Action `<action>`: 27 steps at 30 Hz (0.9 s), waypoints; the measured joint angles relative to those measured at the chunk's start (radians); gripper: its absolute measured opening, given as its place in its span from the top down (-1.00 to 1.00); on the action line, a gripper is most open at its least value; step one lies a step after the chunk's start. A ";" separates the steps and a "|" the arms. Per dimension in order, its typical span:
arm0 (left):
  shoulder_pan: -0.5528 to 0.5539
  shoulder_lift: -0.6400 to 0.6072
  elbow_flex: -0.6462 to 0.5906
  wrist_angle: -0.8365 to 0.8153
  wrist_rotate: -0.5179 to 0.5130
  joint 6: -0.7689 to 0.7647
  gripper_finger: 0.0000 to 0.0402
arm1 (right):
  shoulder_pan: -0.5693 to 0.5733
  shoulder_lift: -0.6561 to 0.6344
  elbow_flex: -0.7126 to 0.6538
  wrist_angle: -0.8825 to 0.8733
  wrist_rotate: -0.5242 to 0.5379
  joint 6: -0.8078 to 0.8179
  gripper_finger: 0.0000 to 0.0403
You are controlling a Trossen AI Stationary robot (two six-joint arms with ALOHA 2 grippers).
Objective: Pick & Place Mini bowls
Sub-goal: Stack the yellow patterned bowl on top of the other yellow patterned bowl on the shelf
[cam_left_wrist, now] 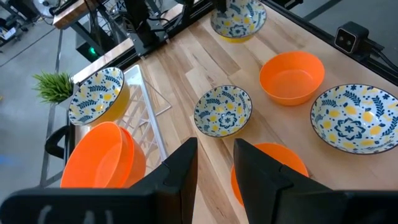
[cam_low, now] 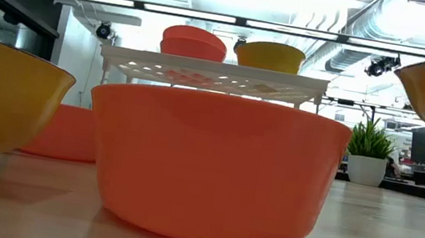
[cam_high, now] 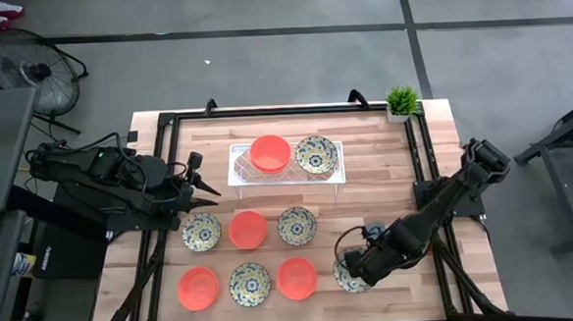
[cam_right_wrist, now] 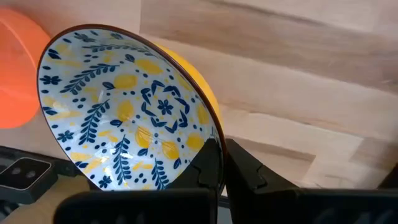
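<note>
While the wooden table (cam_high: pixel 385 165) sits on a grey floor (cam_high: pixel 281 62), the right gripper (cam_high: pixel 355 272) at the lower right pinches the rim of a flowery bowl (cam_right_wrist: pixel 124 106). Waiting at the left, the left gripper (cam_high: pixel 209 189) is partly open and holds nothing.

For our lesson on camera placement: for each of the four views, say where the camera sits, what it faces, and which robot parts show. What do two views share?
High: overhead, facing down on table; both arms.
Low: tabletop level, facing an orange bowl; no arm clearly shows.
Left wrist: over left gripper, facing bowls.
Right wrist: right gripper pinching floral bowl.
Shared: white tray in high and low views.
</note>
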 joint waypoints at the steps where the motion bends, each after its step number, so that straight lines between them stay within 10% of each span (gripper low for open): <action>1: 0.000 0.000 0.000 0.000 0.000 0.000 0.51 | 0.000 -0.012 0.000 -0.012 0.002 0.000 1.00; 27: 0.000 0.000 0.000 -0.041 -0.004 0.001 0.51 | -0.070 -0.204 0.001 -0.116 0.127 -0.141 1.00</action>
